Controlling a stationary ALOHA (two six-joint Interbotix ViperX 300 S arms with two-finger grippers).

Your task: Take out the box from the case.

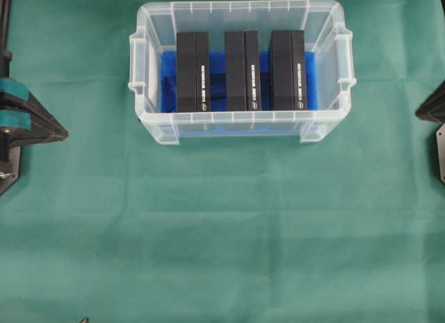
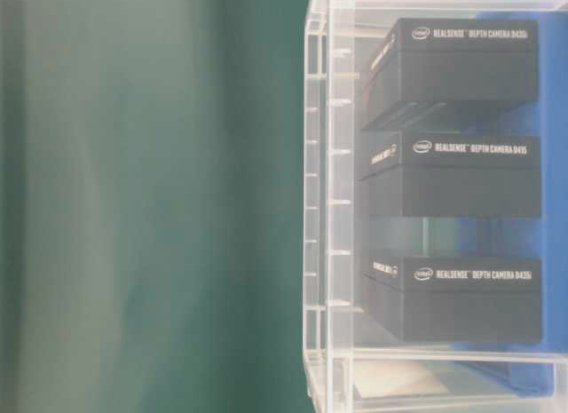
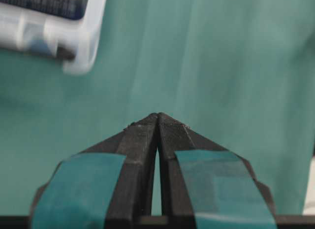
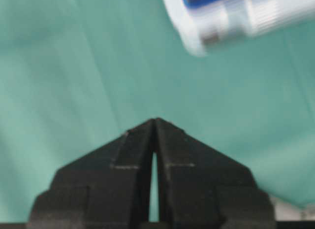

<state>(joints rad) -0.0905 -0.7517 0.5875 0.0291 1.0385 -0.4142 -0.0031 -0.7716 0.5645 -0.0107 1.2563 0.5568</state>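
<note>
The case, a clear plastic bin with a blue bottom, stands at the top middle of the green cloth. Three black boxes stand side by side inside it: left, middle, right. The table-level view shows their white lettering through the case wall. My left gripper moves in the air at the far left edge, well clear of the case. Its tips meet, shut on nothing. My right gripper moves in the air at the far right edge, also shut and empty.
Green cloth covers the whole table. A corner of the case shows at the top left of the left wrist view and at the top right of the right wrist view.
</note>
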